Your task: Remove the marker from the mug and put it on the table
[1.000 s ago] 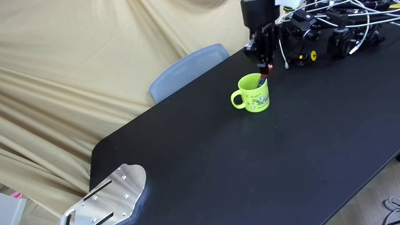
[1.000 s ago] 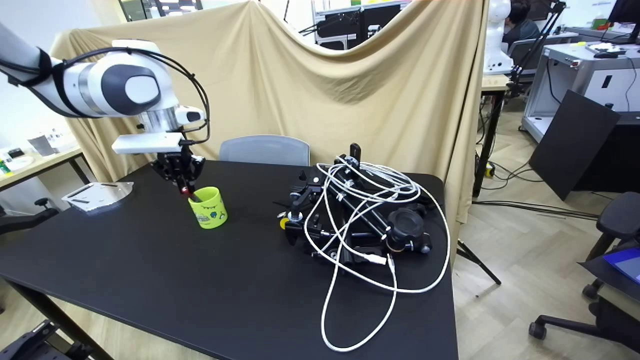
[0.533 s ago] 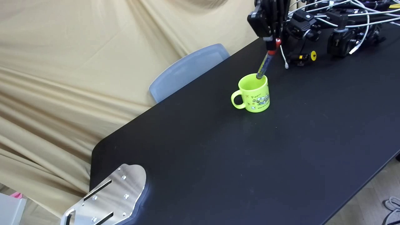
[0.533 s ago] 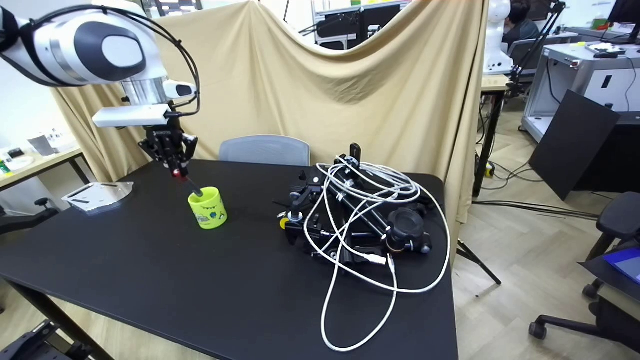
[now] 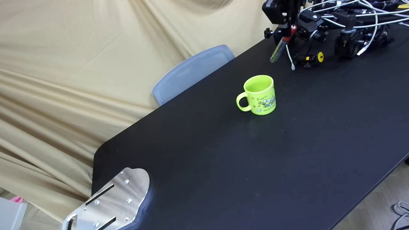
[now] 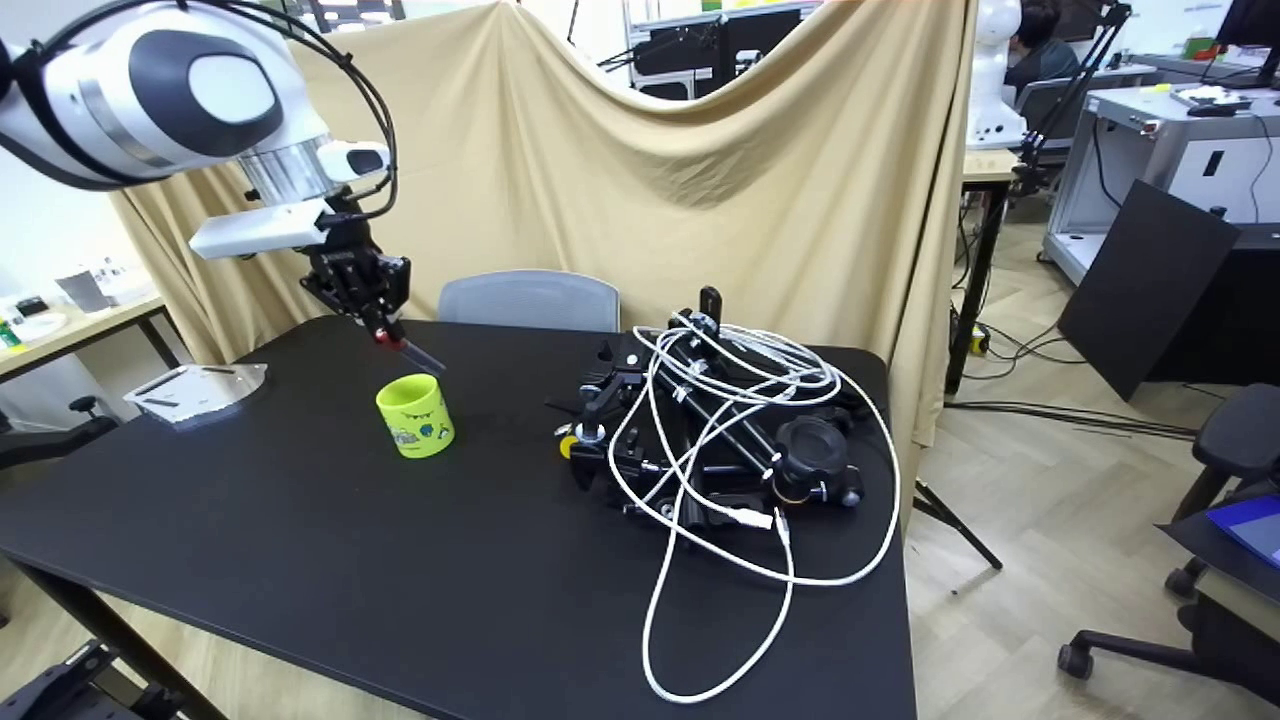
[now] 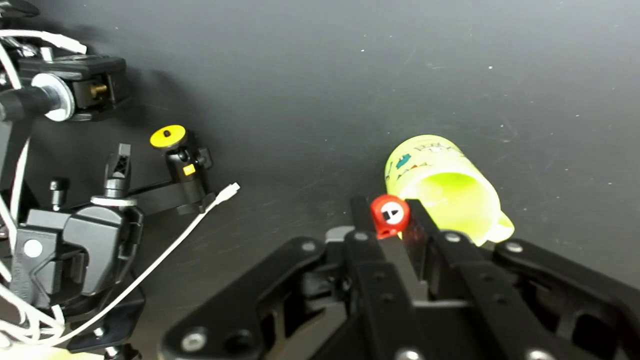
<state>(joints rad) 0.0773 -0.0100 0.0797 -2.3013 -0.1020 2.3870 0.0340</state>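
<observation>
A cloth (image 6: 720, 220) hangs in tan folds in both exterior views, a grey chair (image 6: 530, 300) in front of it. White cables (image 6: 750, 518) loop over a heap of black gear (image 6: 750, 440). In the wrist view, a disc (image 7: 167, 136) — bright yellow — tops a small mount (image 7: 190, 185); a plug (image 7: 227, 193) lies near it. A metal plate (image 5: 108, 203), slotted and dotted with screw heads (image 5: 129, 200), shows in both exterior views. In an exterior view, a panel (image 6: 1148, 290) tilts near a cabinet (image 6: 1240, 180); farther back is a person (image 6: 1045, 58), partly hidden.
</observation>
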